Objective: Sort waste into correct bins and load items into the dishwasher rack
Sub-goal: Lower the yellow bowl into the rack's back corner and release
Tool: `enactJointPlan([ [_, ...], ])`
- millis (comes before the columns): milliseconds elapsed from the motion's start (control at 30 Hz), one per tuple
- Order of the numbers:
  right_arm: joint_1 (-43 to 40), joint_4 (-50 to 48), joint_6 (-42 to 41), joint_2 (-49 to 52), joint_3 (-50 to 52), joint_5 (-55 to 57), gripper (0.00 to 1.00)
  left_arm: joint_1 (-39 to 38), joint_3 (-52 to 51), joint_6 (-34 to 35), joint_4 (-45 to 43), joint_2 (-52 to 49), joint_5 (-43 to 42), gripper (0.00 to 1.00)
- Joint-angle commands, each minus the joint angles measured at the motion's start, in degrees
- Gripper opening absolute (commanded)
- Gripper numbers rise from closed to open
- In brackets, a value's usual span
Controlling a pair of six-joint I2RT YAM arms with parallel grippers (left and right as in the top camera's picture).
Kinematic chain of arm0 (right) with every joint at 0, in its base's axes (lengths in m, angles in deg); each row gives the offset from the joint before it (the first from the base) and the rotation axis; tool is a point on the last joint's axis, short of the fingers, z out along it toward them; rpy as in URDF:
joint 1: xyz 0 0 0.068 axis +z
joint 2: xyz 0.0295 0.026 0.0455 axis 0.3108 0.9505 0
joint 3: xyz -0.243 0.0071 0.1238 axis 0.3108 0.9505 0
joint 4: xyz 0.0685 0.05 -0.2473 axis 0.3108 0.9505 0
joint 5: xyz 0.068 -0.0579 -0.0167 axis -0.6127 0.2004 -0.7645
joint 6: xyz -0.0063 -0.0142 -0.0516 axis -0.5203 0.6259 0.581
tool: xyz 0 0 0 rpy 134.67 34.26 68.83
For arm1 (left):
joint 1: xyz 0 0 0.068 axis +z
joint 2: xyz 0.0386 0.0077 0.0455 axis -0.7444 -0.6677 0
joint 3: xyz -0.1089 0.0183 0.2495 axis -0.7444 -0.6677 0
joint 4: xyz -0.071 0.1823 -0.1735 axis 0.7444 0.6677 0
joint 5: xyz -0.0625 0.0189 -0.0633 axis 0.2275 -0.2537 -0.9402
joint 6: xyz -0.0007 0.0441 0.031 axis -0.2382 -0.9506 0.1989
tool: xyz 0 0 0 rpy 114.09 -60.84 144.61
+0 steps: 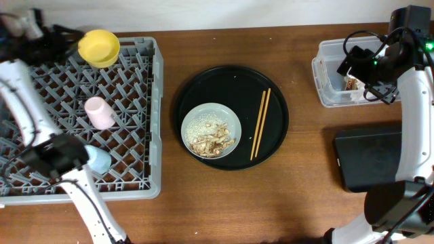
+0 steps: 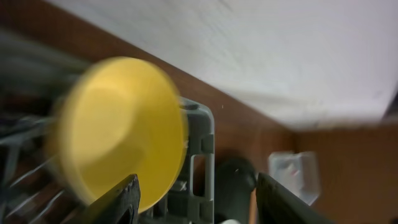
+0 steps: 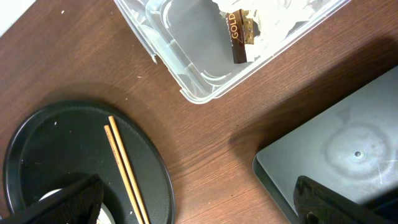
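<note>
3 of the 5 items sit in the dishwasher rack [image 1: 156, 108] at the bench's left edge: the yellow bowl [image 1: 99, 47] on its far rim, the pink cup [image 1: 100, 112] and the light blue cup [image 1: 100, 160]. The snack wrapper [image 3: 239, 34] lies in the clear tub [image 3: 186, 74] by the far right corner. That leaves the grey-green dish [image 1: 227, 116] of rice and scraps [image 1: 211, 139] and the chopsticks [image 1: 260, 124] mid-bench. Both end effectors are released and empty, the left end effector [image 2: 196, 199] near the blurred bowl, the right end effector [image 3: 199, 205] above the bench beside the tub. The left arm half hides the blue cup, and the tub's white contents are cut off — probably the napkin.
</note>
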Motion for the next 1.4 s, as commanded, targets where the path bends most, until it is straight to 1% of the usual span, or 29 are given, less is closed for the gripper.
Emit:
enactJointPlan([
  [0,-0.2,0.0,-0.5,-0.1,-0.2,0.3,0.99,-5.4,0.9,-7.2,-0.2,0.3,9.0,0.54],
  [67,-0.2,0.0,-0.5,-0.1,-0.2,0.3,0.98,-6.4,1.2,-7.2,-0.2,1.9,13.6,0.53],
  [100,-0.2,0.0,-0.5,-0.1,-0.2,0.3,0.98,-7.1,1.6,-7.2,-0.2,3.4,15.0,0.48],
  [133,-0.2,0.0,-0.5,-0.1,-0.2,0.3,0.98,-7.8,1.7,-7.5,0.0,5.0,15.0,0.45],
  [200,-0.2,0.0,-0.5,-0.1,-0.2,0.3,0.98,-9.5,1.7,-10.0,0.0,5.6,16.7,0.44],
  [233,-0.2,0.0,-0.5,-0.1,-0.2,0.3,0.98,-10.5,1.6,-10.0,0.3,5.6,21.4,0.45],
  [267,-0.2,0.0,-0.5,-0.1,-0.2,0.3,0.98,-11.7,0.7,-10.0,0.4,5.5,28.7,0.45],
  [300,-0.2,0.0,-0.5,-0.1,-0.2,0.3,0.98,-12.7,0.2,-10.0,0.4,5.5,32.0,0.45],
  [367,-0.2,0.0,-0.5,-0.1,-0.2,0.3,0.98,-15.1,0.0,-12.8,0.4,5.5,34.2,0.45],
  [467,-0.2,0.0,-0.5,-0.1,-0.2,0.3,0.98,-18.1,-0.2,-11.9,2.3,5.1,45.9,0.45],
  [500,-0.2,0.0,-0.5,-0.1,-0.2,0.3,0.98,-18.9,-1.1,-10.8,2.1,5.0,48.1,0.45],
  [567,-0.2,0.0,-0.5,-0.1,-0.2,0.3,0.98,-19.5,-3.1,-10.8,1.5,5.0,52.3,0.45],
  [667,-0.2,0.0,-0.5,-0.1,-0.2,0.3,0.98,-19.0,-7.3,-10.8,1.0,5.0,53.2,0.45],
  [700,-0.2,0.0,-0.5,-0.1,-0.2,0.3,0.98,-19.1,-9.0,-10.8,0.2,5.0,55.5,0.45],
  [767,-0.2,0.0,-0.5,-0.1,-0.2,0.3,0.98,-19.1,-11.2,-10.8,-0.7,5.0,56.1,0.44],
  [833,-0.2,0.0,-0.5,-0.1,-0.2,0.3,0.98,-19.2,-12.0,-10.8,-1.1,5.0,55.9,0.37],
  [867,-0.2,0.0,-0.5,-0.1,-0.2,0.3,0.98,-19.2,-11.9,-10.5,-1.5,5.0,54.4,0.21],
  [900,-0.2,0.0,-0.5,-0.1,-0.2,0.3,0.98,-19.2,-11.3,-10.2,-1.5,5.0,52.3,0.09],
  [933,-0.2,0.0,-0.5,-0.1,-0.2,0.3,0.98,-19.2,-10.3,-8.3,-1.4,5.0,50.6,0.00],
  [1000,-0.2,0.0,-0.5,-0.1,-0.2,0.3,0.98,-19.2,-8.2,-7.3,-0.7,5.2,49.4,0.00],
  [1067,-0.2,0.0,-0.5,-0.1,-0.2,0.3,0.98,-19.1,-6.3,-6.6,-0.1,6.2,45.9,0.00],
  [1100,-0.2,0.0,-0.5,-0.1,-0.2,0.3,0.98,-18.9,-5.2,-4.1,0.2,7.2,42.9,0.00],
  [1167,-0.2,0.0,-0.5,-0.1,-0.2,0.3,0.99,-17.5,-4.9,-0.2,0.7,9.2,33.0,0.00],
  [1200,-0.2,0.0,-0.5,-0.1,-0.2,0.3,0.98,-16.8,-4.9,-0.1,0.6,9.5,28.4,0.00],
  [1233,-0.2,0.0,-0.5,-0.1,-0.2,0.3,0.98,-15.3,-4.9,-0.1,0.2,9.5,19.7,0.00],
  [1267,-0.2,0.0,-0.5,-0.1,-0.2,0.3,0.98,-13.1,-5.7,0.2,-0.1,9.3,12.7,0.00],
  [1367,-0.2,0.0,-0.5,-0.1,-0.2,0.3,0.98,-7.8,-8.7,1.4,-1.3,8.4,-1.0,0.00],
])
